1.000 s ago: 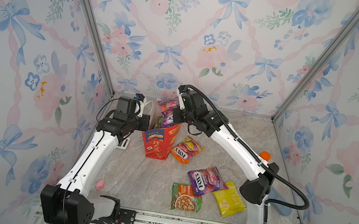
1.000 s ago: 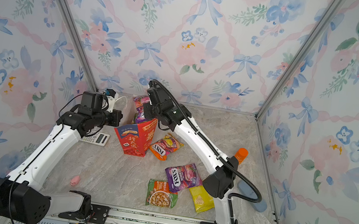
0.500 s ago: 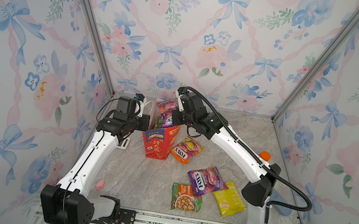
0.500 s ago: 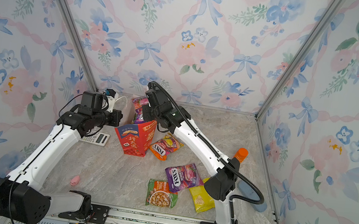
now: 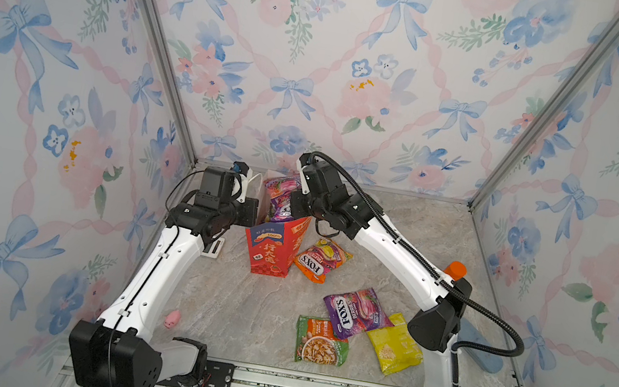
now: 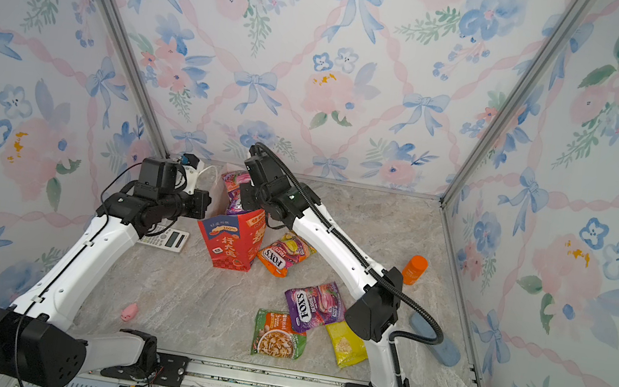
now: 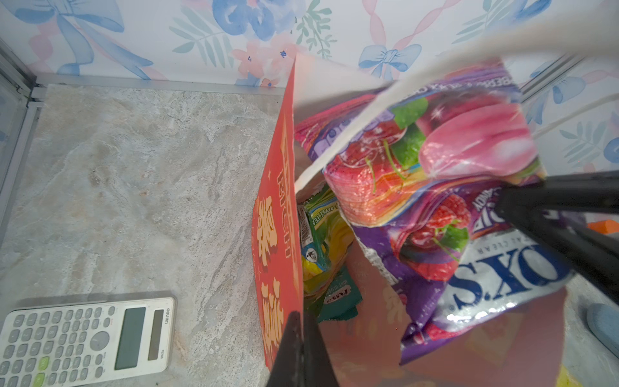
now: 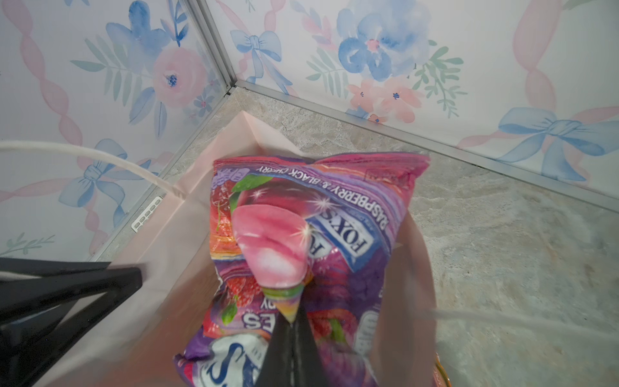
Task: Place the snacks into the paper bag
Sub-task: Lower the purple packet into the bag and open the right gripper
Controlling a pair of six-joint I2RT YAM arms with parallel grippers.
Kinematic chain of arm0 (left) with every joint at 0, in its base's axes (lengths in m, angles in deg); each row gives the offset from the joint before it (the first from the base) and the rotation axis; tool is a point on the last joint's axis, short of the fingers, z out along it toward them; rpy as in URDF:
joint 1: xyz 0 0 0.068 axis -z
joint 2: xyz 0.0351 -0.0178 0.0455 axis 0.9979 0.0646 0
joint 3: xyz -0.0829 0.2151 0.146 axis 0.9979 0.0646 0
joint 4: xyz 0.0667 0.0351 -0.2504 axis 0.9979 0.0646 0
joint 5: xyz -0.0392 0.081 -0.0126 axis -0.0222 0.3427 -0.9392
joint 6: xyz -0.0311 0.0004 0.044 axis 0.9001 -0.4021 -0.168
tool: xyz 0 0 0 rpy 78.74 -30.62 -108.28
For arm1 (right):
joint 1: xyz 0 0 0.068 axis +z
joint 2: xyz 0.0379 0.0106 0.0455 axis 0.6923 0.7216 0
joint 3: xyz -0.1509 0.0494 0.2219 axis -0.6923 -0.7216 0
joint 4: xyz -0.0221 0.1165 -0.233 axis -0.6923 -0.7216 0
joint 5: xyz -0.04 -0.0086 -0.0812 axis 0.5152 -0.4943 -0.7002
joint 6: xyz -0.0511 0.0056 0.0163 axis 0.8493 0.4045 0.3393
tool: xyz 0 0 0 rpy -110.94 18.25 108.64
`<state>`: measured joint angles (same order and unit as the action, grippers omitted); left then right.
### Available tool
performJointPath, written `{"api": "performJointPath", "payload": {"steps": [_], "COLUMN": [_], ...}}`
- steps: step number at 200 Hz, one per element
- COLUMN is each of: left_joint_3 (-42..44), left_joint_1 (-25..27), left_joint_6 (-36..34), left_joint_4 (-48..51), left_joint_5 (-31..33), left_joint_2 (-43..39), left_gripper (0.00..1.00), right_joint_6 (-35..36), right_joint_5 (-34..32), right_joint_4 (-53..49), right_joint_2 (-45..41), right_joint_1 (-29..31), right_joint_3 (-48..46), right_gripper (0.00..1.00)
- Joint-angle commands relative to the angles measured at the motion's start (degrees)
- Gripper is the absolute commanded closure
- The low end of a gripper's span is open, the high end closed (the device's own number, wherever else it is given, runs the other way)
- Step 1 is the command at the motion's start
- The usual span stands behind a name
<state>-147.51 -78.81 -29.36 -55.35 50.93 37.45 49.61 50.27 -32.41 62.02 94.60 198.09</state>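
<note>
Standing paper bag (image 5: 274,248) holds green packet (image 7: 323,231), teal packet (image 7: 340,298); left end effector (image 7: 296,321) pinches bag wall; right end effector (image 8: 292,330) pinches purple packet (image 8: 301,214) at bag mouth.

The pink-purple packet (image 8: 311,234) at the mouth of the paper bag (image 5: 273,252) reads "FOX'S" and "RASPBERRY & BLACK CHERRY". The bag's front bears "100%" above gold Chinese characters. "FOX'S" also stands on the orange packet (image 5: 320,261) and the purple packet (image 5: 354,313) lying outside it, the latter adding "BERRIES"
</note>
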Motion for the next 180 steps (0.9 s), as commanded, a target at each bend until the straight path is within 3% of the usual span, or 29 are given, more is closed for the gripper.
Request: {"api": "performJointPath", "payload": {"steps": [1, 31, 89, 101, 134, 180], "left_joint_3": [0.72, 0.8, 0.97, 0.93, 0.8, 0.87], "left_joint_1": [0.05, 0.08, 0.07, 0.07, 0.06, -0.05], "left_joint_6": [0.21, 0.14, 0.21, 0.21, 0.13, -0.06], "left_joint_4": [1.0, 1.0, 1.0, 0.96, 0.92, 0.92], "left_joint_5": [0.6, 0.64, 0.61, 0.59, 0.69, 1.08], "left_joint_2": [-1.41, -1.24, -1.41, -1.37, -1.28, -1.31], "left_gripper": [1.0, 1.0, 1.0, 1.0, 1.0, 1.0], "right_joint_6": [-0.61, -1.02, -2.32, -2.69, -2.62, -1.31], "right_joint_5": [-1.9, -1.6, 2.12, 3.1, 5.85, 8.27], "right_joint_4": [0.68, 1.86, 0.07, -0.24, -0.38, 6.36], "right_joint_2": [-1.73, -1.67, 3.9, 4.92, 4.66, -3.49], "right_joint_1": [0.46, 0.36, 0.37, 0.37, 0.37, 0.3], "right_joint_3": [0.25, -0.96, 6.02, 7.33, 10.02, 4.14], "right_gripper": [1.0, 1.0, 1.0, 0.92, 0.52, 0.23]}}
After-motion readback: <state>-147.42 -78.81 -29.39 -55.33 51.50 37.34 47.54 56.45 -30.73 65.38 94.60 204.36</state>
